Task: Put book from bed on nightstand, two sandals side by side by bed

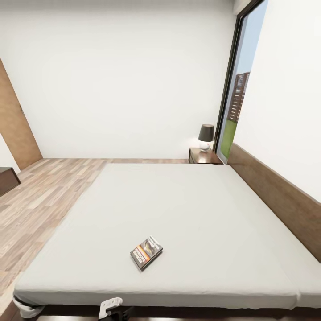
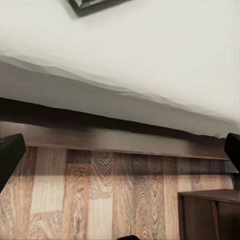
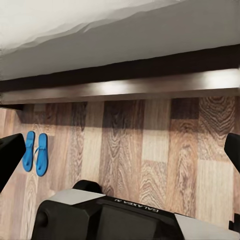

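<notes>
White walls closed in the bedroom, with wood-plank floor running along the left and a tall dark-framed window at the far right. The bed took up most of the head view, its pale grey mattress bare but for the book, which lay flat near the near edge, a little left of centre, turned at an angle. A brown headboard ran along the bed's right side. At the far right corner, against the window, stood the nightstand with a small dark-shaded lamp on it.

In the left wrist view the left gripper hung over the floor just beside the bed frame, its dark fingertips spread wide with nothing between them; a corner of the book showed on the mattress beyond, well apart from the fingers.

The right gripper likewise stood wide open and empty over the planks beside the bed. The two blue sandals lay side by side on the floor close to the frame, off to one side of that gripper and untouched. The robot's base showed beneath it.
</notes>
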You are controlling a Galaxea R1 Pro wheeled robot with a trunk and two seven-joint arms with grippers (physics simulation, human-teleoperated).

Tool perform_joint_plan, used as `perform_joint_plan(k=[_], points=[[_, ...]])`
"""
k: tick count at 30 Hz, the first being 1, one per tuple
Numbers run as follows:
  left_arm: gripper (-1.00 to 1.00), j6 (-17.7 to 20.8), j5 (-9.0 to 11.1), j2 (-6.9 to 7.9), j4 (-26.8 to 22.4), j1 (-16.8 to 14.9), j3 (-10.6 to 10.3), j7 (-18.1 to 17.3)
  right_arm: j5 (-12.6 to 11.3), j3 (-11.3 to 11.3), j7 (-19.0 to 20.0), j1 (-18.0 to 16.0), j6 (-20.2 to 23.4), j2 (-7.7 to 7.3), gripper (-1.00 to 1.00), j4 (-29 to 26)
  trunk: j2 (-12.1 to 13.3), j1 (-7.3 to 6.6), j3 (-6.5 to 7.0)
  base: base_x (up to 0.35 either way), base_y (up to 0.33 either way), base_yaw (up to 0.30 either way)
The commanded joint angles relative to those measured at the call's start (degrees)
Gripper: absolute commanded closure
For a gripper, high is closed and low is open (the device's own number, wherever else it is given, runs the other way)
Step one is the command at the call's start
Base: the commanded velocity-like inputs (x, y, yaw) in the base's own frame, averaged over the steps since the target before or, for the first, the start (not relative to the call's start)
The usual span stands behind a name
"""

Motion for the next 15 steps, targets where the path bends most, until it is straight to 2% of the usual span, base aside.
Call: perform_joint_plan(k=[1, 15], points=[[-1.00, -0.07, -0.10, 0.01, 0.09, -0.05, 0.43, -0.29, -0.26, 0.29, 0.09, -0.05, -0.31, -0.04, -1.00, 0.07, 0.36, -0.22, 0.11, 0.000, 0.000, 0.000], [-1.00, -0.07, -0.10, 0.01, 0.09, -0.05, 0.42, -0.29, -0.26, 0.33, 0.09, -0.05, -0.31, -0.03, -1.00, 0.07, 5.98, -3.29, 2.62, 0.000, 0.000, 0.000]])
